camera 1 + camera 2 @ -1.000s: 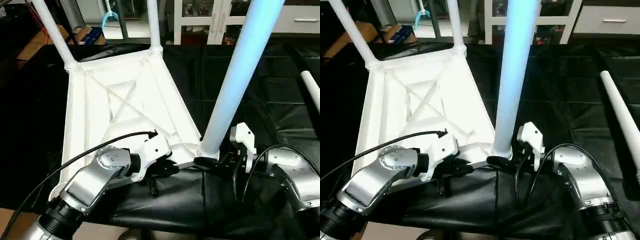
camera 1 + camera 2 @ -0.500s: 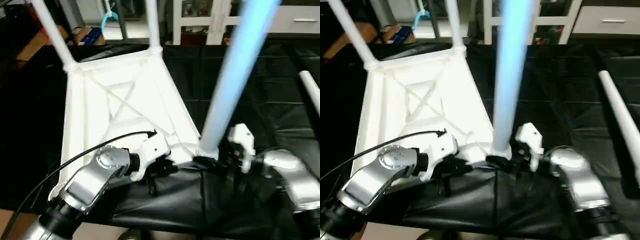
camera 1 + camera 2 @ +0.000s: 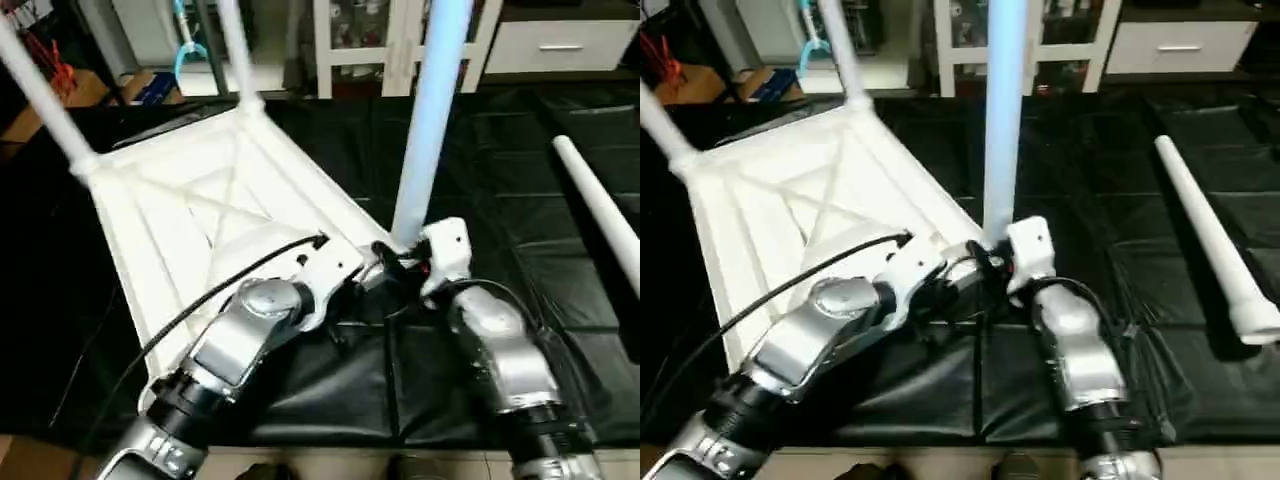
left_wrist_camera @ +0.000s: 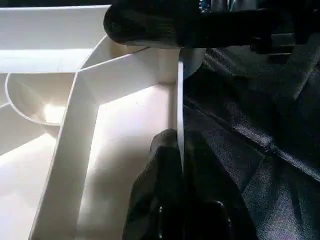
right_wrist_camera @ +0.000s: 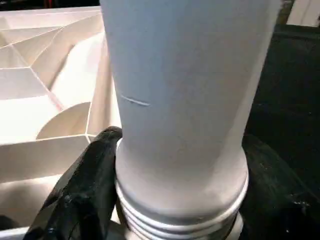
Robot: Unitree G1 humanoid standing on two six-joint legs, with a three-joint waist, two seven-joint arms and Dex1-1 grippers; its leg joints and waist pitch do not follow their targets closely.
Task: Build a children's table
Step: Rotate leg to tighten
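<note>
Right gripper [image 5: 175, 200] was clamped round the upright leg [image 3: 432, 110] base at frame centre, long axis vertical over the corner socket; left gripper [image 4: 181, 165] was pinched on the tabletop [image 3: 180, 220] rim, centre-left.

One tabletop [image 3: 170, 215] lay upside down on the black cloth [image 3: 500, 150]. Four legs showed: three stood in its corner sockets [image 3: 45, 105] [image 3: 235, 50] [image 3: 430, 110], and one lay loose on the cloth [image 3: 1210, 240]. Two grippers worked there, left [image 4: 177, 200] and right [image 5: 175, 200].
</note>
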